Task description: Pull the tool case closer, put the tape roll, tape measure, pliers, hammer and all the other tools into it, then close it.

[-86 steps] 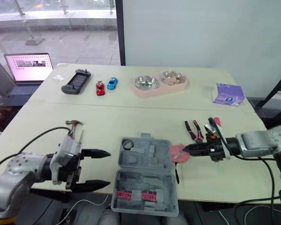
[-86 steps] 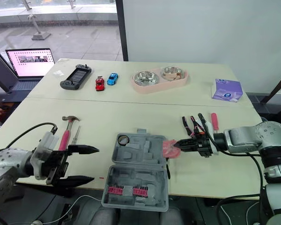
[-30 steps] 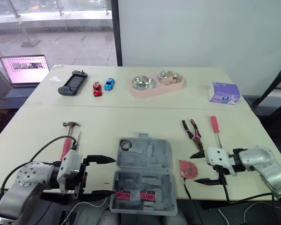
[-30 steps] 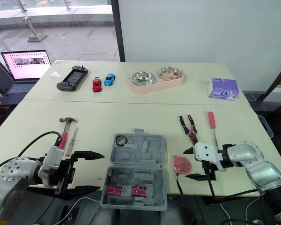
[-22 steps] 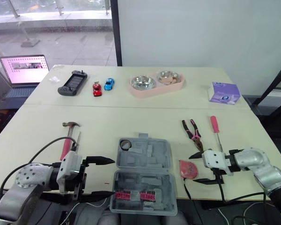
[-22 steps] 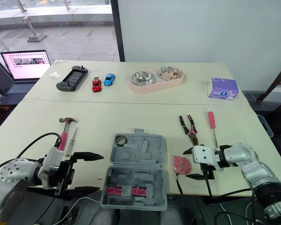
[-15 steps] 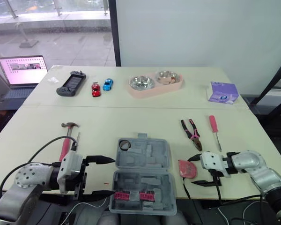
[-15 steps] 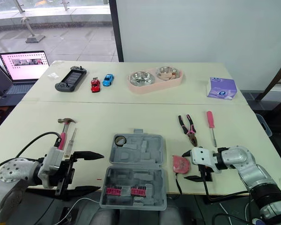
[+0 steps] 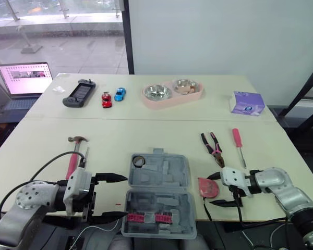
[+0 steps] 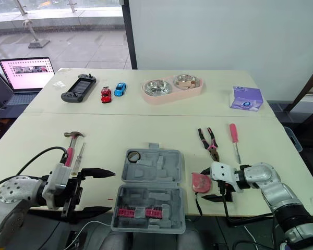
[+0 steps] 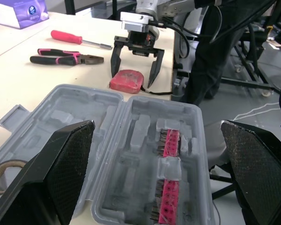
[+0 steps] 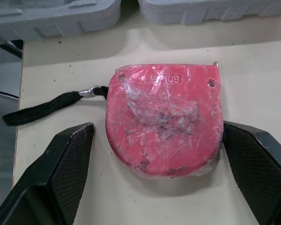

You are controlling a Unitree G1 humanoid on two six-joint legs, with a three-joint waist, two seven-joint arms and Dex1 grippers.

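So the whole next move comes down to the tape measure (image 12: 164, 117) and the right gripper (image 10: 204, 185). The tape measure lies flat on the table (image 10: 146, 130), just right of the open case (image 10: 151, 190) but not in it, with a small gap between them. The right gripper points at it from the far side, toward the case, with its fingers spread wide on either side of the pink body. From the wrist view the tips look level with the middle of the body, not touching yet as far as I can tell. It's a squarish puck with no real long axis, so the angle shouldn't matter much. The black strap (image 12: 47, 108) trails off toward the front edge of the table and could snag. The left gripper (image 10: 109, 191) is also wide open, holding nothing, over on the other side of the case, so the right arm is clearly the one for this. Compared to about three seconds ago, the right gripper was then pinched on the tape measure right at the case's edge. A second ago the thing was down on the table with the gripper open and backed off. Since then the gripper has crept in around it, so my guess is a re-grab.
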